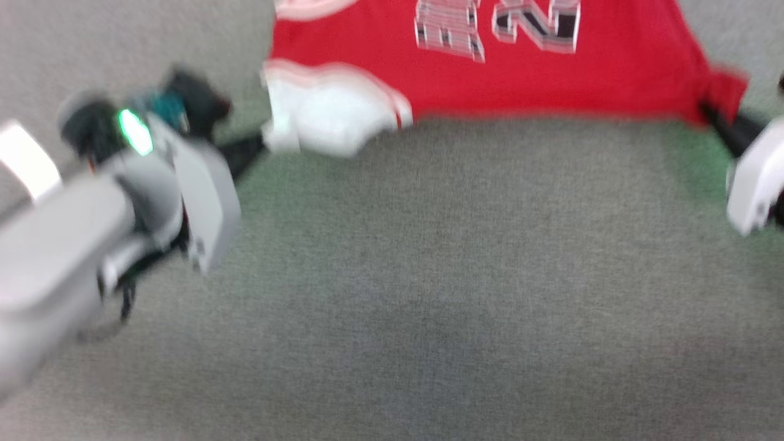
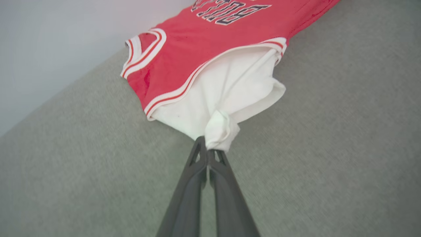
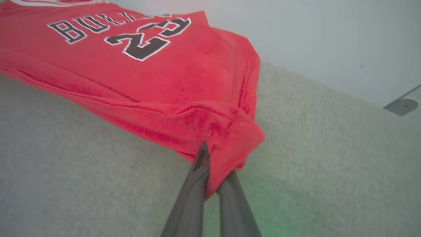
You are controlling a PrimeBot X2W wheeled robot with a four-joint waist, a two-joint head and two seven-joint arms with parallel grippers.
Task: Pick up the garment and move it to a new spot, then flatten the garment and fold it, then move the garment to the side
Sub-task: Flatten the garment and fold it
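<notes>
Grey carpet [image 1: 429, 275] all round, pale wall [image 2: 49, 49] at the far side. Left gripper [image 2: 208, 149] is pinched tight on the white sleeve [image 2: 230, 89], and right gripper [image 3: 213, 174] is clamped on the red hem corner [image 3: 243, 138]. Between them the garment [image 1: 582, 86] stretches taut, near edge drawn straight, chest lettering face up, lying toward the far side. My read: it's picked up and being placed or pulled flat. No fold yet, and the move aside is left to do.
</notes>
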